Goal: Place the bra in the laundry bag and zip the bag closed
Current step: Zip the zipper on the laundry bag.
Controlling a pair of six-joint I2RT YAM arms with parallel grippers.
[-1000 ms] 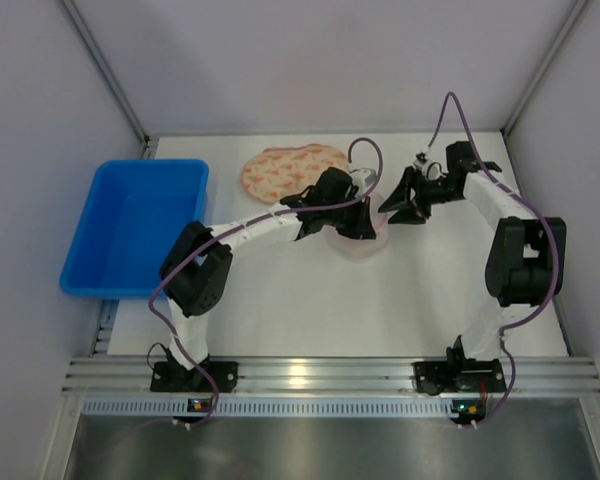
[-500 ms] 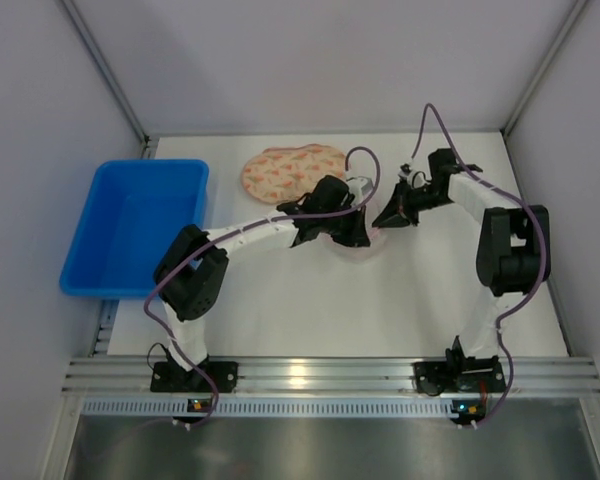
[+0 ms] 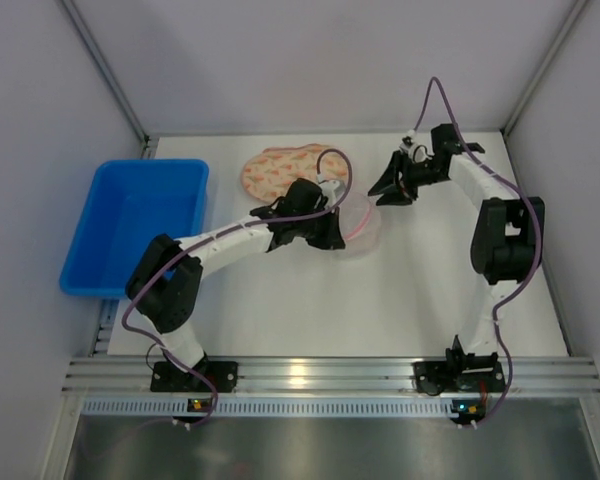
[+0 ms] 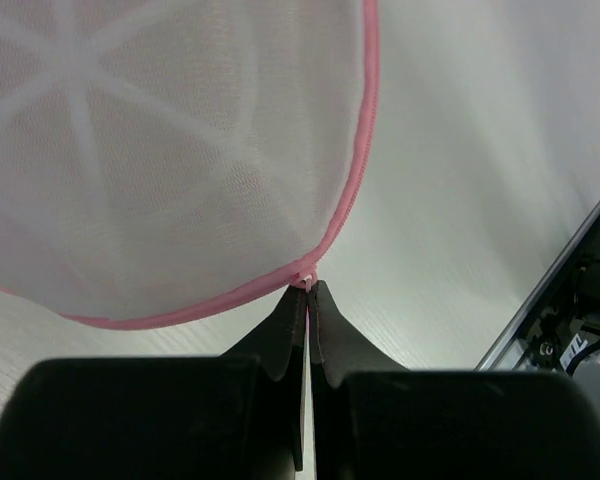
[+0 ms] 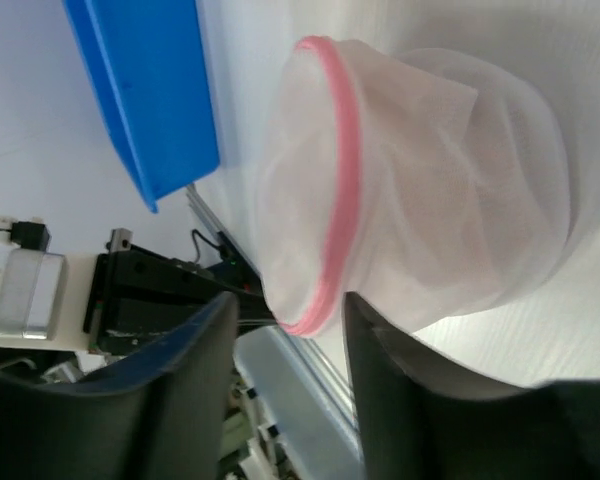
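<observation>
At the far left of the counter sits a blue bin, close to the left wall. To its right, near the far edge, the bra lies flat on the surface; it is pale with an orange pattern and rests outside the laundry bag, just behind the left arm's wrist.

The left arm reaches diagonally across the middle of the counter. The left end effector meets the near-left edge of the laundry bag. In the left wrist view, the end effector is clenched, with both fingers pressed together on the small zipper pull at the pink zipper band. The white mesh of the bag spreads above and to the left of that contact point.

The laundry bag stands as a rounded, domed shape near the counter's centre, right of the bra and apart from it. Whether its zipper is open or closed along the full length cannot be told.

Farther right, the right end effector hangs behind the bag, near it but not touching. In the right wrist view, it is released, fingers spread, with the bag visible beyond them.
</observation>
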